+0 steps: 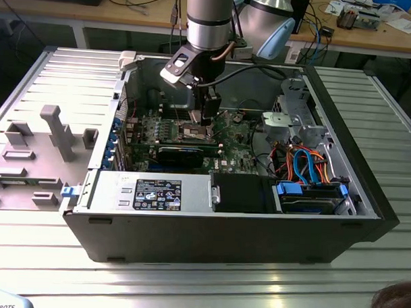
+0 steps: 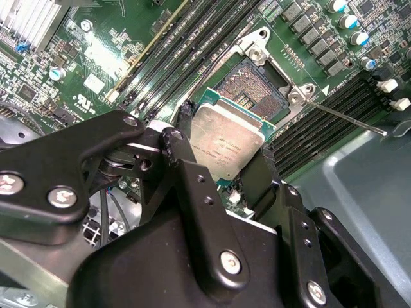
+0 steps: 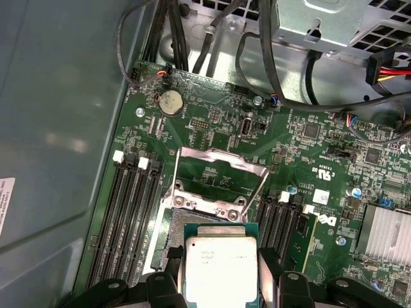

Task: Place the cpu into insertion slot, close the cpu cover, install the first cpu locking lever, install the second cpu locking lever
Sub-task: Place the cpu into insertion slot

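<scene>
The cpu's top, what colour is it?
The cpu top is dull silver-grey, clearest in the first wrist view.

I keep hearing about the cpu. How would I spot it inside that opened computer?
Look into the open computer case at the green motherboard. The robot's hand grips the cpu over the open socket: a small flat square with a dull silver top, unlike the long black slots beside it.

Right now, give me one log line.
tool: shut on cpu | cpu: over insertion slot, not seated | cpu cover: open
</scene>
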`<state>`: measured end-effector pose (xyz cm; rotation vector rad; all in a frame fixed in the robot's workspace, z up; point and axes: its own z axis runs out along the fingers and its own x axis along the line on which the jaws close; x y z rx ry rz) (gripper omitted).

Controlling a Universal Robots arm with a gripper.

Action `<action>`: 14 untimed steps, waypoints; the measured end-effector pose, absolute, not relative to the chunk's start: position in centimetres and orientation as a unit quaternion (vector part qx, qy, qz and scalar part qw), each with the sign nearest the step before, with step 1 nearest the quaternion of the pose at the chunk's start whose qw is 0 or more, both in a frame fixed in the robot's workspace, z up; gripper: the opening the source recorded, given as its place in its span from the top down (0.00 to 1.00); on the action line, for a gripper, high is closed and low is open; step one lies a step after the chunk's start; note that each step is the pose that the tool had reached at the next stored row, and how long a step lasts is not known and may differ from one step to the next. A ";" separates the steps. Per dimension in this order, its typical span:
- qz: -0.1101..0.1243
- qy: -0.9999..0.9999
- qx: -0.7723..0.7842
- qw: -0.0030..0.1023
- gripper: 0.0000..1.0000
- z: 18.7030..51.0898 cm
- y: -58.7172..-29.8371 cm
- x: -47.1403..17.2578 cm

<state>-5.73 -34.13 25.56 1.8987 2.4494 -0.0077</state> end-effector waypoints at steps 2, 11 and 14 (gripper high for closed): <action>-0.003 0.789 0.613 0.021 0.45 25.5 -34.1 -5.7; -0.003 0.787 0.617 0.021 0.45 25.5 -34.1 -5.7; -0.003 0.786 0.618 0.021 0.45 25.5 -34.1 -5.7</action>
